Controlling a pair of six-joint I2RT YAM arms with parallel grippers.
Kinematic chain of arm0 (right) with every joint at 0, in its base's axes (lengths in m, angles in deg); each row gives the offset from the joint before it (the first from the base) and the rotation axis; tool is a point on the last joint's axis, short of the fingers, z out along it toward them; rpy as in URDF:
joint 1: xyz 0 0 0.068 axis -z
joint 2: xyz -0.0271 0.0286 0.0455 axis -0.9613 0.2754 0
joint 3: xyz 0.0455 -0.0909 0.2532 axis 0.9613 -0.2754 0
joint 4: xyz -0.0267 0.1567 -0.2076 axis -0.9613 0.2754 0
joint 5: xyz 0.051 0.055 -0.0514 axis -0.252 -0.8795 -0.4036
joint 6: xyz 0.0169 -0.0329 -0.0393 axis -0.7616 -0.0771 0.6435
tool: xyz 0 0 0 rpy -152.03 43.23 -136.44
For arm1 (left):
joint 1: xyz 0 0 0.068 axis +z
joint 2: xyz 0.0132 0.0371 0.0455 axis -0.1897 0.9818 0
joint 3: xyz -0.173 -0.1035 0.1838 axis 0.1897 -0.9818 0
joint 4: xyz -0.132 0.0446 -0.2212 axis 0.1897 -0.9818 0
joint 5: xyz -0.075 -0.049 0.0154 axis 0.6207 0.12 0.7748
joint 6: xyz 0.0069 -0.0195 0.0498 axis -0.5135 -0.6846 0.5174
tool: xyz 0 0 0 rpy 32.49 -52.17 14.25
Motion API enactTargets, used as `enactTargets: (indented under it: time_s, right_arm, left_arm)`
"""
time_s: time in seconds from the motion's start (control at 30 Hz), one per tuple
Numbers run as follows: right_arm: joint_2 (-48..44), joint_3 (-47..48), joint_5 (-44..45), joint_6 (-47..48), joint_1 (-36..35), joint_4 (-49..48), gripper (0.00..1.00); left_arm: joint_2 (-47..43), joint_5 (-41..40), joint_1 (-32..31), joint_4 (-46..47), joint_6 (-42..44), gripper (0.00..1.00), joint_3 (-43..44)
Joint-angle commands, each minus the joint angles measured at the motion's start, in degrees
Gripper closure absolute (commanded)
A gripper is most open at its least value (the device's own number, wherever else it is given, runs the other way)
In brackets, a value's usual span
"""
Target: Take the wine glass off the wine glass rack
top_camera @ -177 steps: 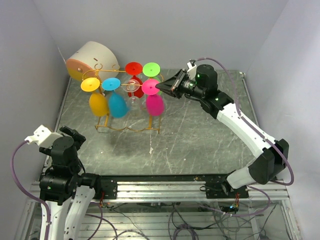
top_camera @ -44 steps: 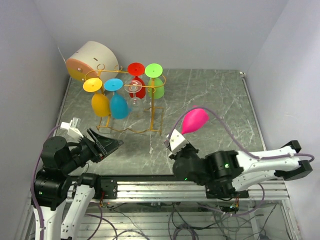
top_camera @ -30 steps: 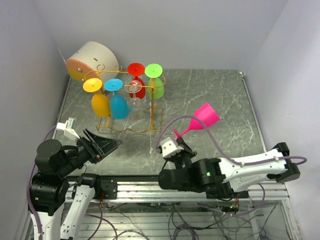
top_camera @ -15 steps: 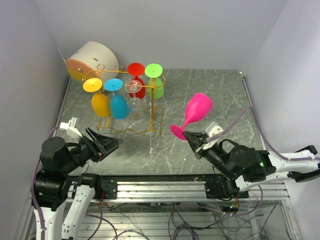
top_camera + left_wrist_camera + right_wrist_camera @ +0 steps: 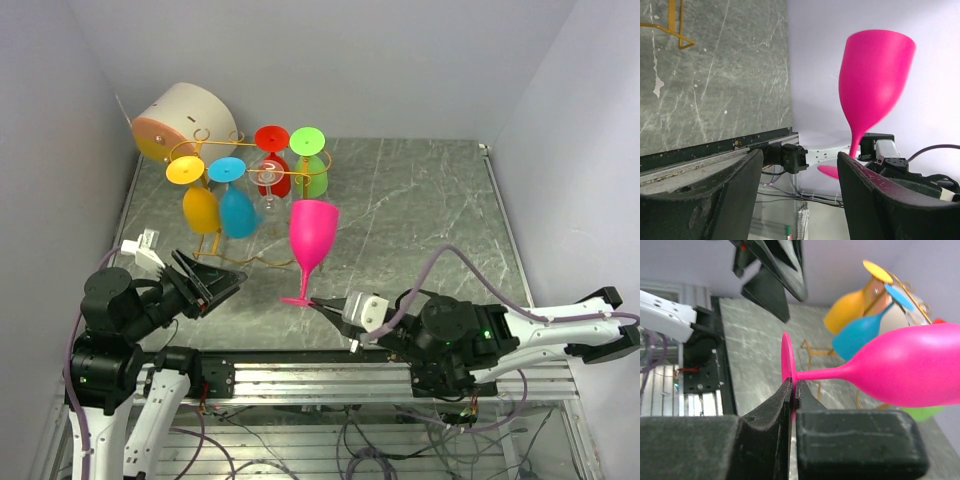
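Opaque magenta wine glass [image 5: 313, 235], upright, off and just in front of the right end of the thin gold wire rack [image 5: 250, 261], over the grey marbled desk [image 5: 420, 210]; right hand [image 5: 320, 306] clamped on its foot rim; left hand [image 5: 213, 287] fingers apart, empty, near the front-left corner.

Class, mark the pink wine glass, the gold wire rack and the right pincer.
pink wine glass [image 5: 313, 232]: top view, on its bowl.
gold wire rack [image 5: 262, 262]: top view, on its lower rail.
right pincer [image 5: 793, 386]: right wrist view, between its fingertips.
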Motion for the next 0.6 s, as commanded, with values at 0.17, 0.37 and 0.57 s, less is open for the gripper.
enactTargets:
  time_s: [0.17,0.37,0.57]
  right_arm:
    - [4.22,-2.34,-12.08,8.77,-3.51,-10.41,1.0]
    - [7.33,-5.11,-8.22,12.19,-1.62,-17.8,1.0]
    - [7.04,-8.09,-3.32,16.0,-0.85,-25.97,1.0]
  left_arm:
    - [0.06,8.79,0.53,3.7,-8.81,0.29,1.55]
    - [0.87,9.43,0.61,2.89,-11.01,0.29,5.27]
    - [1.49,8.81,0.78,-2.44,-8.83,0.3,6.8]
